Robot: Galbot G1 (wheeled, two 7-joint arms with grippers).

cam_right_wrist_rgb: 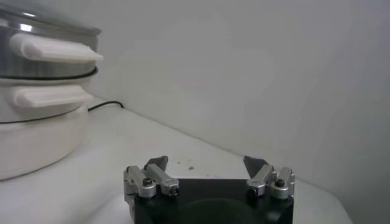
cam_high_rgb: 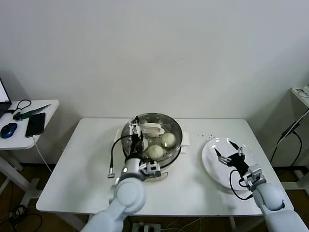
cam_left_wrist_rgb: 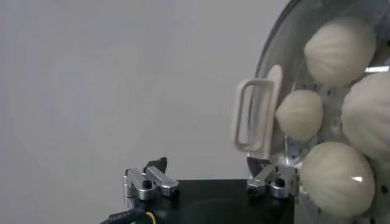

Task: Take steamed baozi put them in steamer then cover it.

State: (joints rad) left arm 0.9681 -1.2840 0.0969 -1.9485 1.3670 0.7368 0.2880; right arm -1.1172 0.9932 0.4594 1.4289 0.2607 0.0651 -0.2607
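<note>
The left gripper (cam_high_rgb: 137, 131) hangs over the near-left part of the steamer (cam_high_rgb: 175, 126), fingers spread wide and holding nothing. The left wrist view shows its two metal fingertips (cam_left_wrist_rgb: 272, 178) apart, one just beside the cover's white loop handle (cam_left_wrist_rgb: 256, 113). The cover (cam_high_rgb: 159, 119), clear glass with a metal rim, sits on the steamer. Through the glass show pleated, domed, cream-white steamed baozi (cam_high_rgb: 167, 139) resting on a perforated steel tray; four appear in the left wrist view. The steamer is a round, shiny steel pot on a white base with flat white side handles (cam_right_wrist_rgb: 53, 49), standing mid-table. A black cable (cam_high_rgb: 112, 155) loops beside the left arm. The right gripper (cam_high_rgb: 231, 154) hovers over a flat white plate (cam_high_rgb: 209, 162) on the table's right side, also spread open and empty. The table (cam_high_rgb: 77, 174) is matte white. A side table at far left carries a dark phone (cam_high_rgb: 35, 124) and a blue mouse (cam_high_rgb: 8, 130).
</note>
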